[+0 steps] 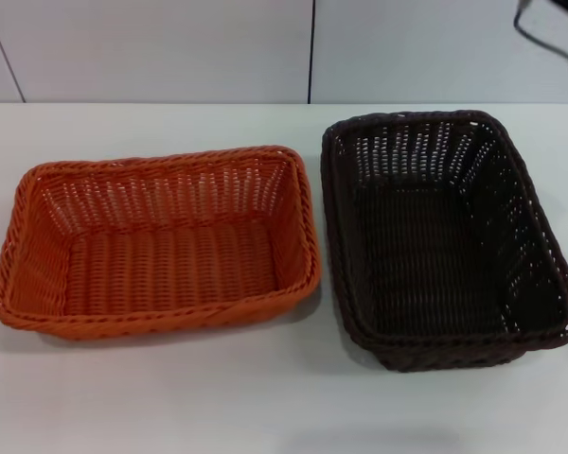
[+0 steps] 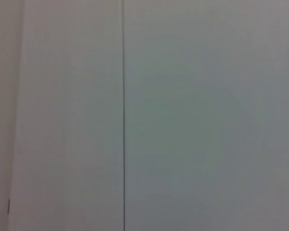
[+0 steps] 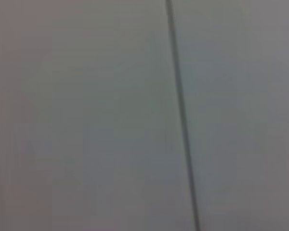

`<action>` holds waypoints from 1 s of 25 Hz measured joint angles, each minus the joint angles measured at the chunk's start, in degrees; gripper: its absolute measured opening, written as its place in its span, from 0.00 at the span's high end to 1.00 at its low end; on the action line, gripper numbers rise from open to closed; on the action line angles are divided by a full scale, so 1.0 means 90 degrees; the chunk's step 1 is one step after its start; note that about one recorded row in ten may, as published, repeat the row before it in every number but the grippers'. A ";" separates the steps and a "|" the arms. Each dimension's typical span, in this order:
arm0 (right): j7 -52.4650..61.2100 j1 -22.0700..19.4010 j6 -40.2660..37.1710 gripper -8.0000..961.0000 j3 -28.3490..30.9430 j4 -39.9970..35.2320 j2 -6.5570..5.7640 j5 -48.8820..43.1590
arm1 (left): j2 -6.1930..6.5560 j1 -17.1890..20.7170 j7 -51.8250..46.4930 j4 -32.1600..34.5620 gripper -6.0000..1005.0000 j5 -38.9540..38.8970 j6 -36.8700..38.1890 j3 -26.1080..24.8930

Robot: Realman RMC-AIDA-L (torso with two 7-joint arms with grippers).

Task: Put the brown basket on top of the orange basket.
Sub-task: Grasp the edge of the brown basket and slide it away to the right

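Brown basket (image 1: 450, 236) sat at 3 o'clock of orange basket (image 1: 161, 241), just apart, long axis running 12–6 | orange's ran 9–3 | neither pincer visible, jaw state unknown | right arm judged nearer.

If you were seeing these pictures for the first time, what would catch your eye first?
The orange basket on the robot's left of the white table stands out first. Beside it on the right, apart from it, sits the brown basket. Both are empty and upright; neither gripper is in view.
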 joint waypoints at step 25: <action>-0.2306 0.2035 -1.0015 0.30 0.1980 0.0057 0.0379 -0.0232 | -0.0012 -0.0484 -0.0143 0.0789 0.24 -0.0180 0.0203 -0.0151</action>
